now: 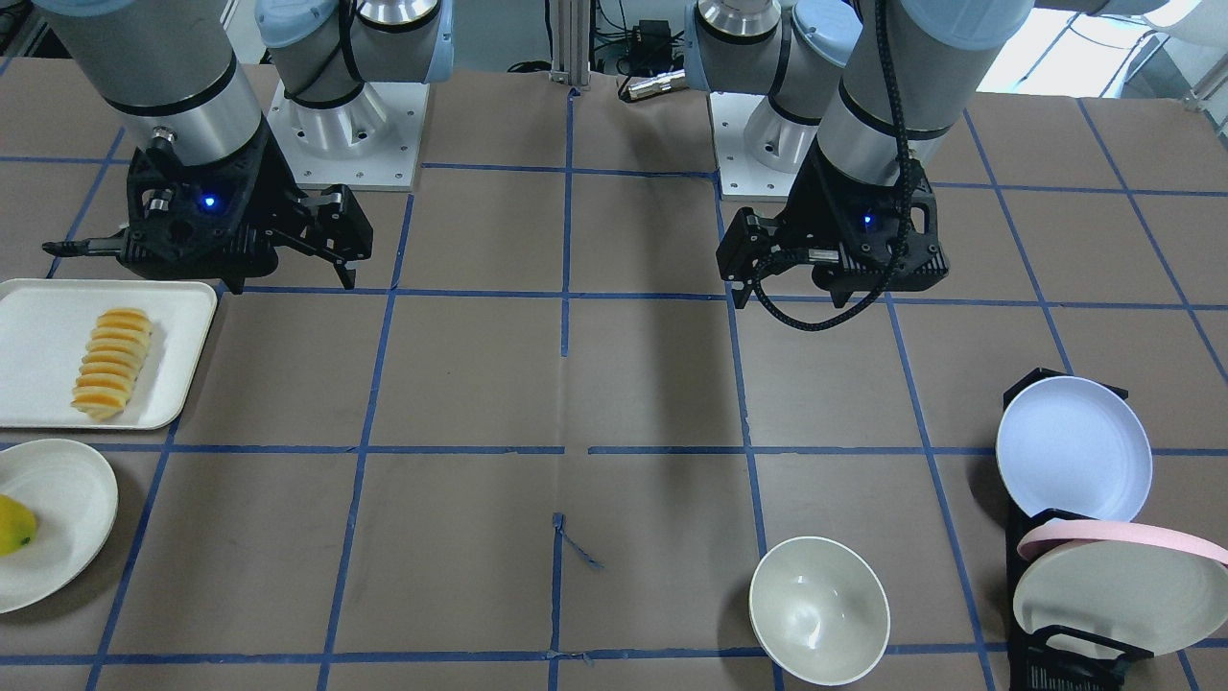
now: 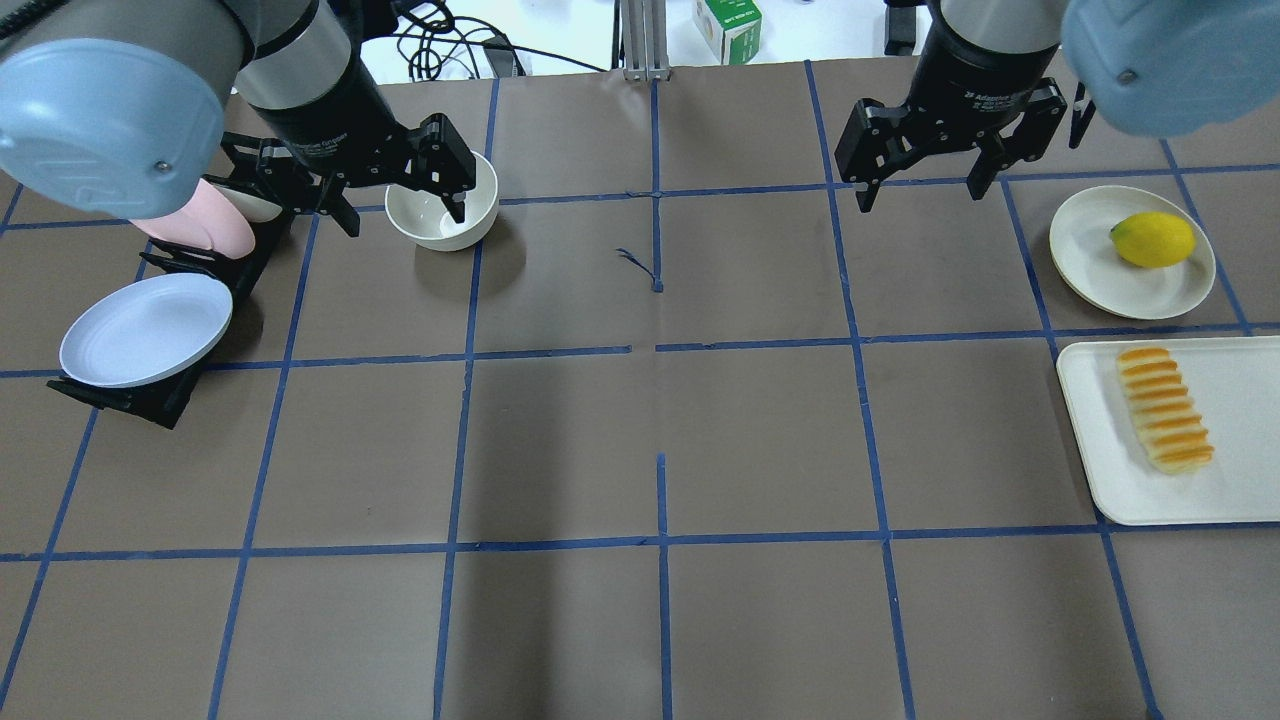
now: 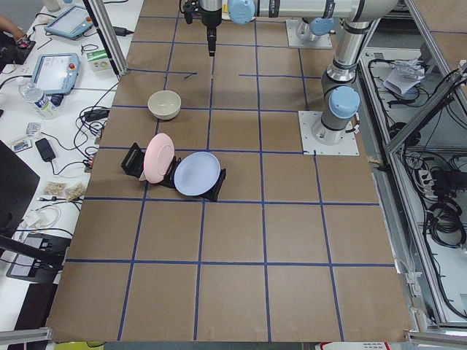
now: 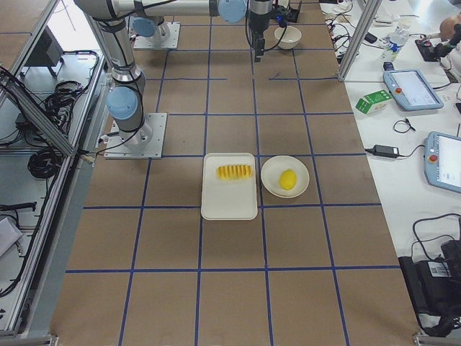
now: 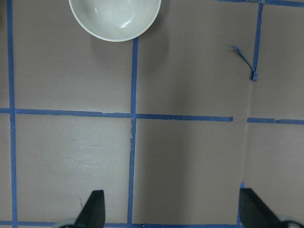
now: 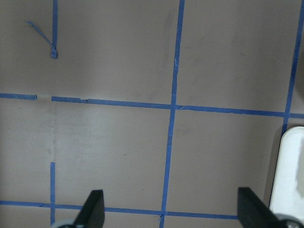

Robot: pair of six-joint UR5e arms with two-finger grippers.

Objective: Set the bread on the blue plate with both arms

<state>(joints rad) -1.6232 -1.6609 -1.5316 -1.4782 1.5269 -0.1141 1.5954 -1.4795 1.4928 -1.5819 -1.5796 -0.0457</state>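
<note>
Both arms are over the table, bread untouched

Your left gripper (image 2: pixel 400 207) and right gripper (image 2: pixel 920 195) hang with jaws spread wide, nothing between them. The bread (image 2: pixel 1165 408) lies on the white tray (image 2: pixel 1245 485) at the robot's right. The blue plate (image 2: pixel 145 330) leans tilted in a black rack (image 2: pixel 150 402) at its left, well apart.

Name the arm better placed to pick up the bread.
Right. The bread lies on the white tray on that arm's side, nearest the open right pincer; the left pincer hangs on the blue plate side.
</note>
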